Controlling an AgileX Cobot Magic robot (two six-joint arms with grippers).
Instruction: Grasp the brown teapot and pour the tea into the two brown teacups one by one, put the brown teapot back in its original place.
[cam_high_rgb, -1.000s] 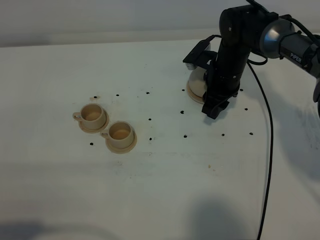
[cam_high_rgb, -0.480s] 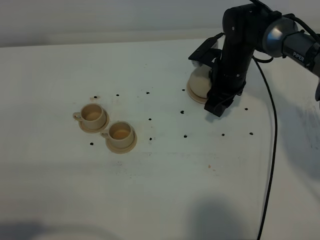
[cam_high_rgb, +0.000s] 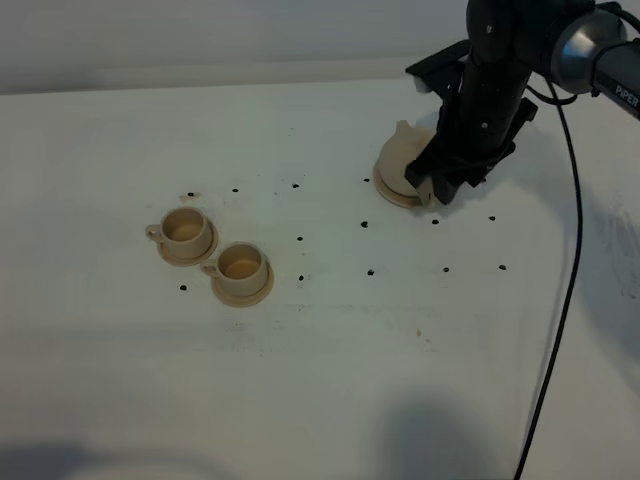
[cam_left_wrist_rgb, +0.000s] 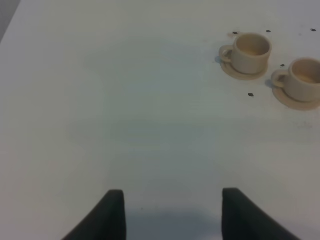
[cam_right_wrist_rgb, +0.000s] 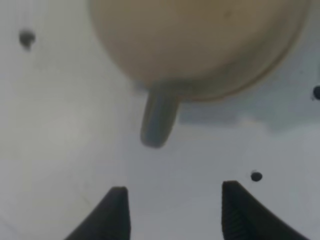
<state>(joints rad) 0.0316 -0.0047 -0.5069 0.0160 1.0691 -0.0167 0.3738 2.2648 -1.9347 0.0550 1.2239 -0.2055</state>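
**Right gripper (cam_right_wrist_rgb: 172, 187) partly open at the brown teapot (cam_high_rgb: 402, 160)**

Right gripper's jaws stand partly apart with nothing between them. In the right wrist view the teapot's loop handle (cam_right_wrist_rgb: 159, 120) points toward the gap but ends short of the fingertips, with bare table in between. The brown teapot sits upright at the far right of the white table (cam_high_rgb: 300, 380) on its wide tan saucer (cam_high_rgb: 385, 193), and the black right arm (cam_high_rgb: 490, 90) leans over it and hides its right side.

The two brown teacups stand well apart from the teapot, at the left. One (cam_high_rgb: 186, 229) is farther left and the other (cam_high_rgb: 241, 265) is just beside it, nearer and to the right. Each is on its own small saucer, handle to the left.

The left gripper (cam_left_wrist_rgb: 172, 192) hangs over bare table with its jaws spread and empty.

Small black dots (cam_high_rgb: 300, 239) are scattered between cups and teapot.
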